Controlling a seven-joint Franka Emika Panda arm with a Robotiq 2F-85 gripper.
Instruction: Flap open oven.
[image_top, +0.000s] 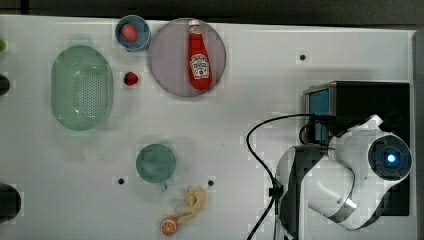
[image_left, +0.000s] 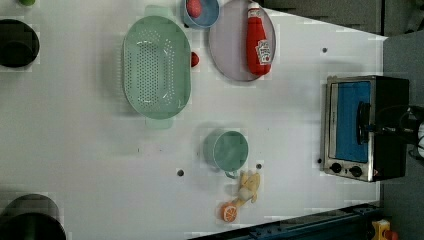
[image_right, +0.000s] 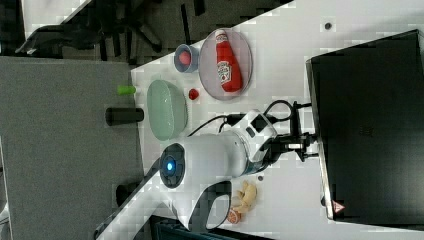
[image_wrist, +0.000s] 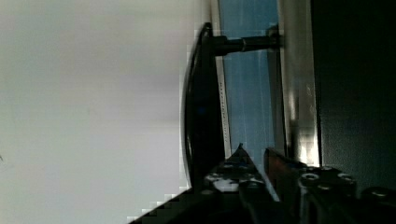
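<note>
table: white top (image_top: 240, 100), evenly lit; floor: grey carpet (image_right: 60, 150) | beyond: dark chair bases (image_right: 125, 25)

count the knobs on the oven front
2. Both sit on the oven front panel below the glass door in the left view: one knob nearer the left view's left, the other knob just to its right. The arm hides that panel in the top view.

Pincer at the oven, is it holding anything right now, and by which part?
It doesn't look that way: the pincer sits at the oven door's bar handle, with both fingers behind the bar. It seems closed behind the handle partway along, though actual contact is hard to confirm.
</note>
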